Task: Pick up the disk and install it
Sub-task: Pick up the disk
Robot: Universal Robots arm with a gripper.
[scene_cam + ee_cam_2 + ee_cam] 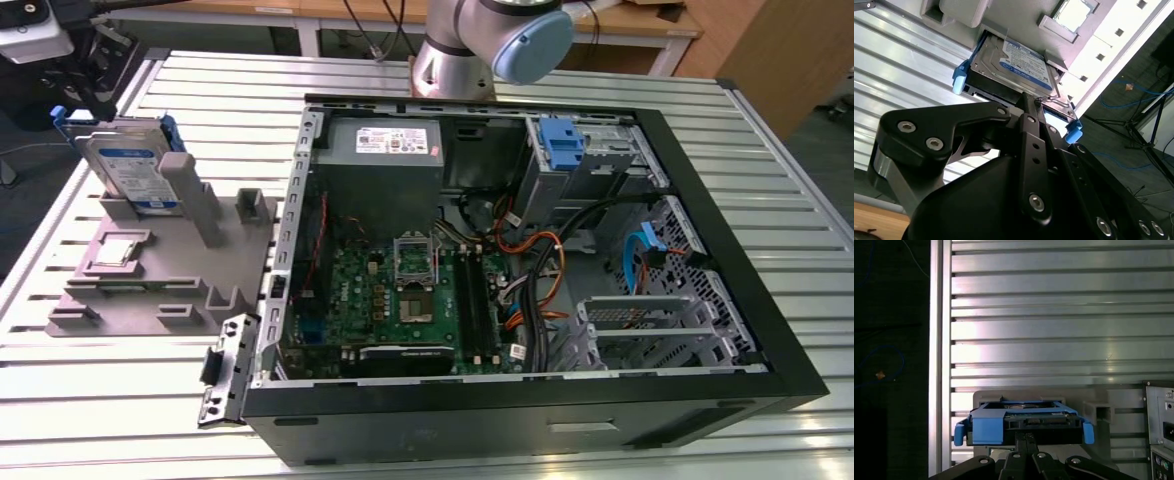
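Disk (134, 168) upright in grey holder (134, 292) nr PC (534, 405)

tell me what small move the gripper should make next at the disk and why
Probably a short, straight pull along the slot, provided the hold is firm. The gripper sits right at the exposed edge of the disk, centred between the blue bracket's ends, and the disk stands upright in the grey holder, not yet installed. Sideways drift could jam it against the holder.
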